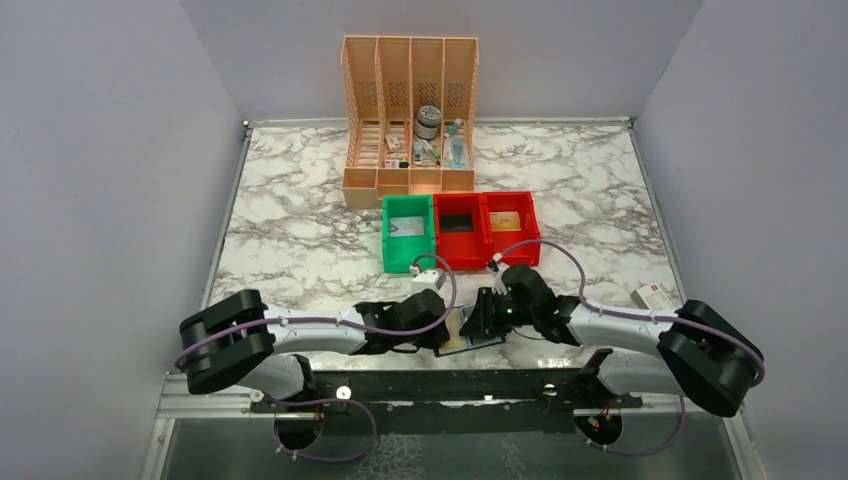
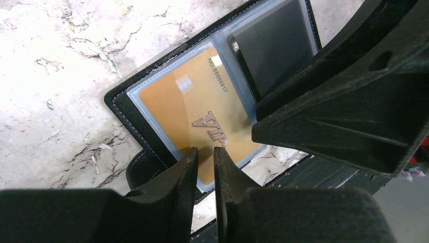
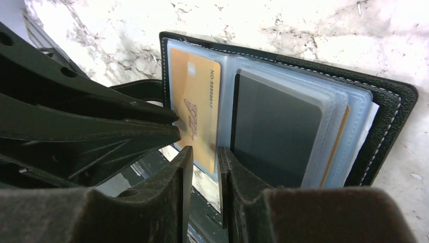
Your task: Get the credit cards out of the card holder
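Marble table [image 1: 300, 250] is occupied at its near edge by the opened card holder [image 3: 394, 96]. Left gripper [image 2: 206, 167] and right gripper [image 3: 205, 172] are set to narrow slits over it; any grip cannot be told. Sleeved credit cards [image 2: 197, 106], judged thin, stiff and slick, are best pinched edgewise.

Card holder [image 3: 392, 93] before bins [image 1: 460, 256], credit cards [image 2: 192, 109] inside

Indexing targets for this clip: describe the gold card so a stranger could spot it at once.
At the table's near edge lies the open black card holder. The gold card sits in its clear sleeve beside a dark grey card; its gold face printed VIP sets it apart.
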Controlling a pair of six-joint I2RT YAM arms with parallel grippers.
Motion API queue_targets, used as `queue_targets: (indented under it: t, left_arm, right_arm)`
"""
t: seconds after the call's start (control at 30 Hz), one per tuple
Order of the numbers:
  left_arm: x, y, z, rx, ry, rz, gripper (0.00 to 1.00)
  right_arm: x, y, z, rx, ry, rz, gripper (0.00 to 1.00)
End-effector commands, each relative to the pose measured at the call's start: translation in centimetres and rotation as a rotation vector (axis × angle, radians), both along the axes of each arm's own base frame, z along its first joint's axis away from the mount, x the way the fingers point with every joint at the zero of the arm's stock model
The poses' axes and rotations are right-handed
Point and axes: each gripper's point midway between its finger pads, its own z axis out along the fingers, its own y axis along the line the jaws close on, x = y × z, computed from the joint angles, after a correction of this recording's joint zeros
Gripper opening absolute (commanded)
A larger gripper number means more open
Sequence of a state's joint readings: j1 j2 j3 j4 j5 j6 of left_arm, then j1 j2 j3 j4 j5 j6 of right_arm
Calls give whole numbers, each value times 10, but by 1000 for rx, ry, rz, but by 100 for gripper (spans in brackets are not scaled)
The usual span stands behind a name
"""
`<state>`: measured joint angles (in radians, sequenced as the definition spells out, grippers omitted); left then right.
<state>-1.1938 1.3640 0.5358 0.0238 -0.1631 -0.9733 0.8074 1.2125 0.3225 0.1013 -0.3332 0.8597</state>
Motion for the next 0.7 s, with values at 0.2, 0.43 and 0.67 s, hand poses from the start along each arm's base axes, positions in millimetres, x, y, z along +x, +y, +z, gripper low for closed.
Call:
queue_targets:
  t: [0.2,0.43,0.67]
  left_arm:
    - [6,16,-6,83,-28,43,20]
    - [6,20,-6,94,-31,47,20]
    - [6,18,0,79,-36,49,20]
  right_arm:
    - [6,0,-11,-55,18,-3,25]
    - [6,-2,-17,-69,38,-25,25]
    - [11,-6,-7,-88,15,-50,26]
